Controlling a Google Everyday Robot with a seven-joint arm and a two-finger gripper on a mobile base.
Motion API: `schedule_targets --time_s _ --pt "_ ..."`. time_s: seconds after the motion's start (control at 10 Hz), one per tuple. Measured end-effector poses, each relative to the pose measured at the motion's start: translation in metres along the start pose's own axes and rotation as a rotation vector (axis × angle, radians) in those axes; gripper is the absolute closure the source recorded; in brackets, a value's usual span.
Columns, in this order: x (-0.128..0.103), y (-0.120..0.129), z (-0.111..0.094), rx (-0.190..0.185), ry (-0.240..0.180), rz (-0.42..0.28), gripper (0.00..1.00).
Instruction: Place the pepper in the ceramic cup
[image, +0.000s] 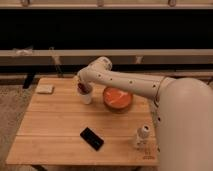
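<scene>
My gripper (81, 88) is letting go of the pepper (80, 89) right over the cup (86, 96); released off-centre, it could catch the rim and tumble out.
</scene>
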Motion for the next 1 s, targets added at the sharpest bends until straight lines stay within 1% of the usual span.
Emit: schedule_targets --time_s 0.2,0.3,0.4,0.6,0.8,0.9,1.0 --pt "0.001 -0.006 0.003 0.021 -0.023 -0.007 0.36" --pt "0.0 -0.007 0.004 0.028 -0.032 -0.011 0.27" --pt "0.001 -0.007 0.006 0.031 -0.043 -0.016 0.21" --pt "0.001 -0.008 0.006 0.044 -0.07 -0.023 0.2" --pt "-0.002 -0.009 0.001 0.048 -0.095 -0.015 0.2" --pt "-0.004 -0.01 -0.003 0.042 -0.103 -0.008 0.2" --pt "-0.006 -0.01 -0.005 0.026 -0.106 0.002 0.2"
